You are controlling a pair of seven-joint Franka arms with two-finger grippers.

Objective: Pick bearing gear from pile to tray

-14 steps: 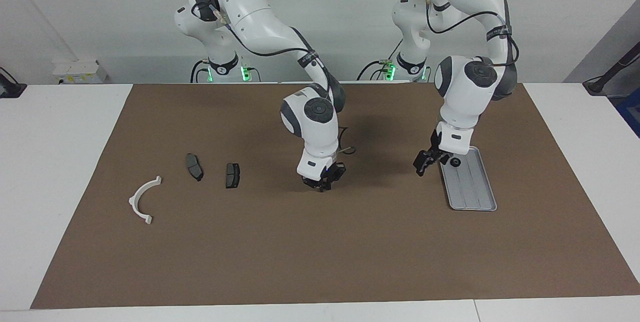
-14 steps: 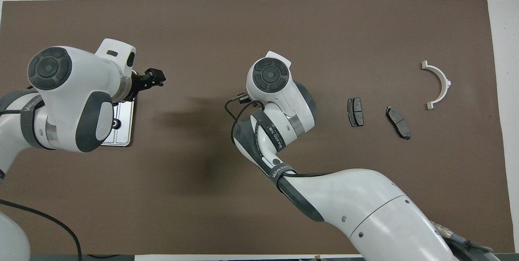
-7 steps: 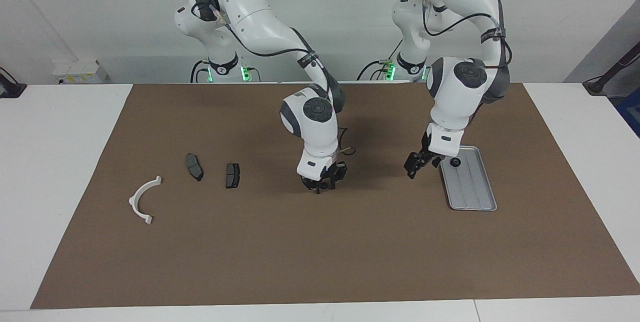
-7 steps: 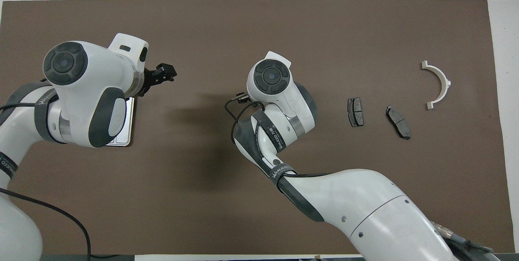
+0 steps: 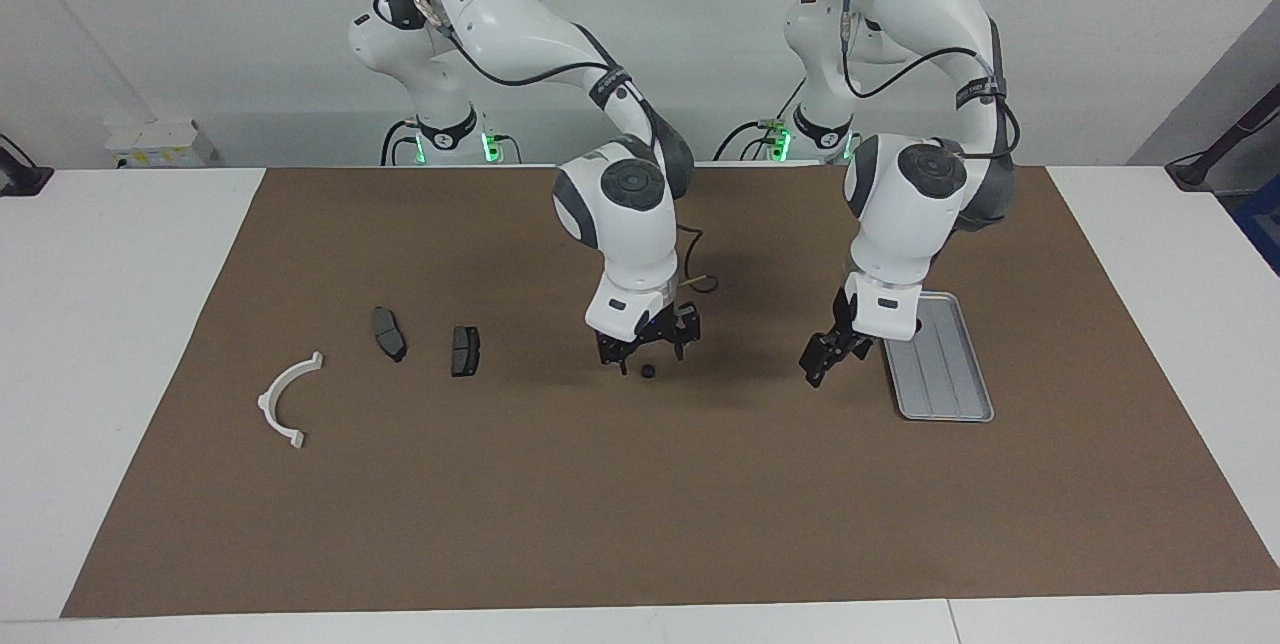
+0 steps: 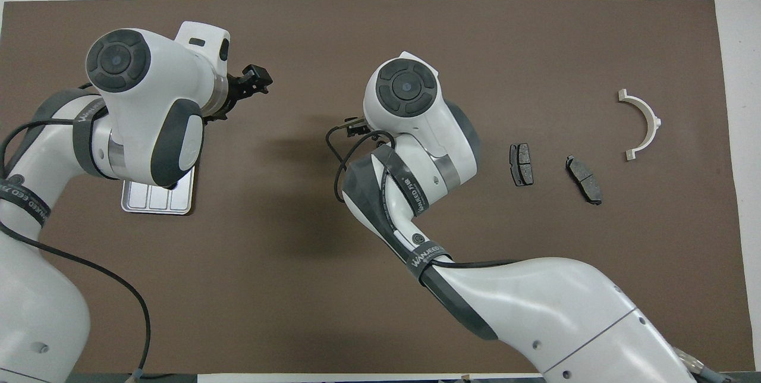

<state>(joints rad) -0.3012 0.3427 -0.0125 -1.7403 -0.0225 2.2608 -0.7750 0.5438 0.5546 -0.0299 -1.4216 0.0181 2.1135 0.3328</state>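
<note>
My right gripper [image 5: 645,349] hangs open just above a small black round piece [image 5: 649,371] that lies on the brown mat at mid-table. The arm hides this piece in the overhead view. The rest of the pile lies toward the right arm's end: two dark brake pads [image 5: 465,350] [image 5: 389,333] and a white half-ring bracket [image 5: 288,400]. The ribbed silver tray [image 5: 945,374] sits toward the left arm's end. My left gripper [image 5: 825,359] hangs over the mat beside the tray, toward the table's middle. It holds nothing that I can see.
The brown mat [image 5: 640,504] covers most of the white table. In the overhead view the left arm covers most of the tray [image 6: 157,200]. There the pads [image 6: 521,164] [image 6: 584,179] and the bracket [image 6: 642,124] lie apart from each other.
My right gripper has risen and opened, and the small black piece now shows on the mat under it. My left gripper has moved off the tray toward the table's middle.
</note>
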